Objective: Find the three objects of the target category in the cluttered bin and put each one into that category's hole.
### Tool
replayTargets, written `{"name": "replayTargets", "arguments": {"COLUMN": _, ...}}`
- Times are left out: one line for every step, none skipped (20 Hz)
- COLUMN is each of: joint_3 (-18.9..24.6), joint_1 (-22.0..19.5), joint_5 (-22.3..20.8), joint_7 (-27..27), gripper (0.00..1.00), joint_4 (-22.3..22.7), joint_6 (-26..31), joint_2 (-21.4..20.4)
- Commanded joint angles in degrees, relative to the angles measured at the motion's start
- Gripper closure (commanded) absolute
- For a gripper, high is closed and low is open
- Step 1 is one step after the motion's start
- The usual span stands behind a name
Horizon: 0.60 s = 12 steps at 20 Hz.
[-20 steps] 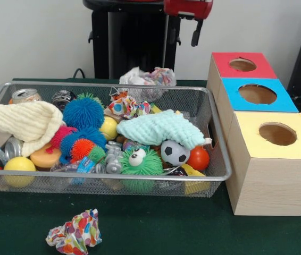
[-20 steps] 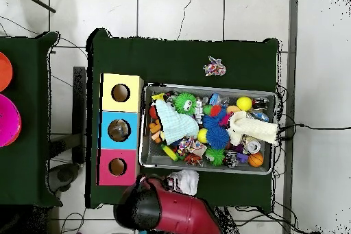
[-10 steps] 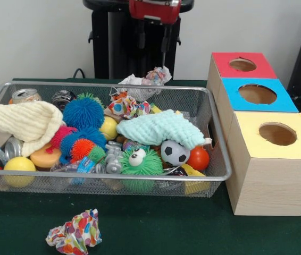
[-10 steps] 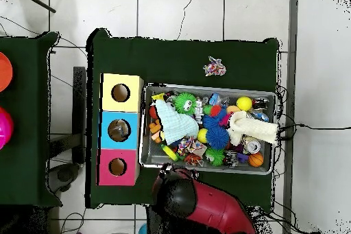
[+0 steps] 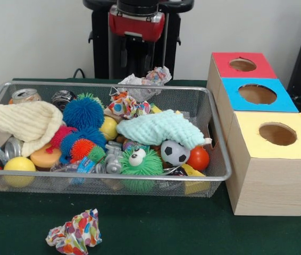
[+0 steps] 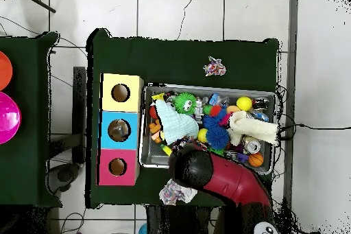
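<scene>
Clutter fills the wire mesh bin [image 5: 222, 159] on the green tabletop [image 5: 156, 234]: a cream knit cloth [image 5: 23, 122] draped at one end, a mint green cloth [image 5: 158, 127] lying over the middle, a blue spiky ball [image 5: 83, 112], a green fuzzy toy with googly eyes [image 5: 140, 161], a small soccer ball [image 5: 174, 153], a red ball [image 5: 198, 158] just beside it, a yellow ball [image 5: 18, 166] and several crushed cans such as the one [image 5: 24, 95] in the far corner. Just beside the bin stands a wooden box with three holes, its tops coloured red [image 5: 242, 64], blue [image 5: 257, 94] and yellow [image 5: 277, 134]. One crumpled wad of colourful paper [image 5: 75, 232] lies on the tabletop in front of the bin, another [image 5: 128, 105] sits inside the bin near its back wall, and a third [image 5: 149, 77] rests on the tabletop behind the bin. The red and black arm [image 6: 219, 180] reaches over the bin's edge on the robot's side, with the pincer [image 5: 137, 56] hanging above that third wad; its fingers are spread wide, and nothing is seen in its hold.
</scene>
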Motion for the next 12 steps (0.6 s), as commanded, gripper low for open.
{"name": "replayTargets", "arguments": {"joint_3": 4.5, "joint_1": -0.9, "joint_5": -3.6, "joint_7": 0.3, "gripper": 0.0, "joint_4": -11.5, "joint_6": 6.3, "joint_2": 5.2}}
{"name": "replayTargets", "arguments": {"joint_3": 4.4, "joint_1": -1.0, "joint_5": -3.7, "joint_7": 0.4, "gripper": 0.0, "joint_4": -12.3, "joint_6": 6.0, "joint_2": 5.9}}
{"name": "replayTargets", "arguments": {"joint_3": 4.4, "joint_1": -1.1, "joint_5": -4.1, "joint_7": 0.3, "gripper": 0.0, "joint_4": -13.1, "joint_6": 5.9, "joint_2": 6.8}}
{"name": "replayTargets", "arguments": {"joint_3": 4.6, "joint_1": -1.4, "joint_5": -4.2, "joint_7": 0.2, "gripper": 0.0, "joint_4": -13.7, "joint_6": 5.3, "joint_2": 7.7}}
{"name": "replayTargets", "arguments": {"joint_3": 4.8, "joint_1": -1.7, "joint_5": -4.4, "joint_7": 0.1, "gripper": 0.0, "joint_4": -14.3, "joint_6": 4.7, "joint_2": 8.5}}
{"name": "replayTargets", "arguments": {"joint_3": 4.6, "joint_1": -1.8, "joint_5": -4.5, "joint_7": 0.2, "gripper": 0.0, "joint_4": -15.1, "joint_6": 5.0, "joint_2": 9.2}}
{"name": "replayTargets", "arguments": {"joint_3": 4.8, "joint_1": -2.1, "joint_5": -4.2, "joint_7": 0.5, "gripper": 0.0, "joint_4": -15.4, "joint_6": 5.1, "joint_2": 9.7}}
{"name": "replayTargets", "arguments": {"joint_3": 4.5, "joint_1": -1.8, "joint_5": -4.7, "joint_7": -0.2, "gripper": 0.0, "joint_4": -16.7, "joint_6": 7.7, "joint_2": 9.9}}
{"name": "replayTargets", "arguments": {"joint_3": 4.2, "joint_1": -1.6, "joint_5": -5.1, "joint_7": -0.8, "gripper": 0.0, "joint_4": -18.1, "joint_6": 10.4, "joint_2": 10.0}}
{"name": "replayTargets", "arguments": {"joint_3": 4.1, "joint_1": -1.4, "joint_5": -5.3, "joint_7": -1.5, "gripper": 0.0, "joint_4": -19.4, "joint_6": 13.0, "joint_2": 9.8}}
{"name": "replayTargets", "arguments": {"joint_3": 4.0, "joint_1": -1.3, "joint_5": -5.2, "joint_7": -1.6, "gripper": 0.0, "joint_4": -20.5, "joint_6": 15.6, "joint_2": 9.4}}
{"name": "replayTargets", "arguments": {"joint_3": 4.1, "joint_1": -1.4, "joint_5": -5.0, "joint_7": -1.7, "gripper": 0.0, "joint_4": -21.5, "joint_6": 17.8, "joint_2": 8.9}}
